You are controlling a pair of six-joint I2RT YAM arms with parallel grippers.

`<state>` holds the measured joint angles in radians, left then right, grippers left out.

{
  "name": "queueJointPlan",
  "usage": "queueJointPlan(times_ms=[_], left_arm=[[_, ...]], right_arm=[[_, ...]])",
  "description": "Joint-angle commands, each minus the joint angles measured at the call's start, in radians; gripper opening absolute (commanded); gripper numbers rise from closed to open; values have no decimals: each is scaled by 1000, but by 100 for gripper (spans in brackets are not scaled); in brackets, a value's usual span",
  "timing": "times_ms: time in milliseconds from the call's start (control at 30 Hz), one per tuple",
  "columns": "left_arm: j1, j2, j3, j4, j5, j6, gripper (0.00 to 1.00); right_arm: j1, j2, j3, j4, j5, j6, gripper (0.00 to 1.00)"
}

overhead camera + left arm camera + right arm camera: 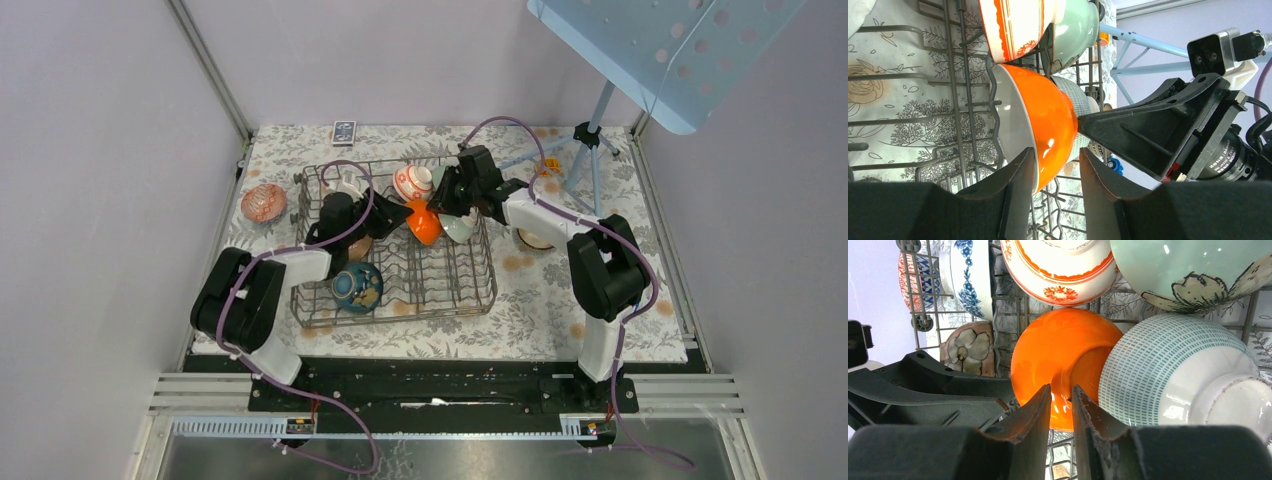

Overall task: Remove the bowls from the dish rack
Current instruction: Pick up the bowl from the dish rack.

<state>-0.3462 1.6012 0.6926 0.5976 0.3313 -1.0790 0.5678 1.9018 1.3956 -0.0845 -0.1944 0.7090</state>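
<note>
The grey wire dish rack holds several bowls on edge. Among them, an orange bowl stands near the rack's far middle, and both grippers are at it. My right gripper is shut on the foot of the orange bowl. My left gripper is open and straddles the rim of the orange bowl. One finger lies against the grey inside, and the other stands clear of the outer wall. A white bowl with teal dashes leans against the orange one.
Crowding the far row are a red-and-white bowl and a pale green bowl. A blue bowl sits at the rack's near left. Outside the rack are a pink bowl, another bowl and a tripod stand.
</note>
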Motion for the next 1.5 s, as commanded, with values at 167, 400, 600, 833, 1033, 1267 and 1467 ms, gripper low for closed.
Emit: queueJointPlan(times_ms=[167,400,600,833,1033,1267,1467], left_arm=[[-10,42,9,215,117,-51,40],[-20,69,2,252,130,-66,34],[-23,84,-5,295,140,-81,32],[-32,94,-4,329,153,-83,27],[-34,84,-14,331,152,-80,17],[-34,65,-38,350,149,-79,0],[-34,43,-71,401,155,-88,0]], right_arm=[[8,-3,-6,47,-66,30,29],[7,8,-8,54,-83,35,28],[7,15,-6,54,-95,36,28],[8,25,-10,61,-116,43,28],[7,19,-13,62,-125,43,28],[8,5,-26,75,-149,39,30],[8,-21,-41,109,-166,40,34]])
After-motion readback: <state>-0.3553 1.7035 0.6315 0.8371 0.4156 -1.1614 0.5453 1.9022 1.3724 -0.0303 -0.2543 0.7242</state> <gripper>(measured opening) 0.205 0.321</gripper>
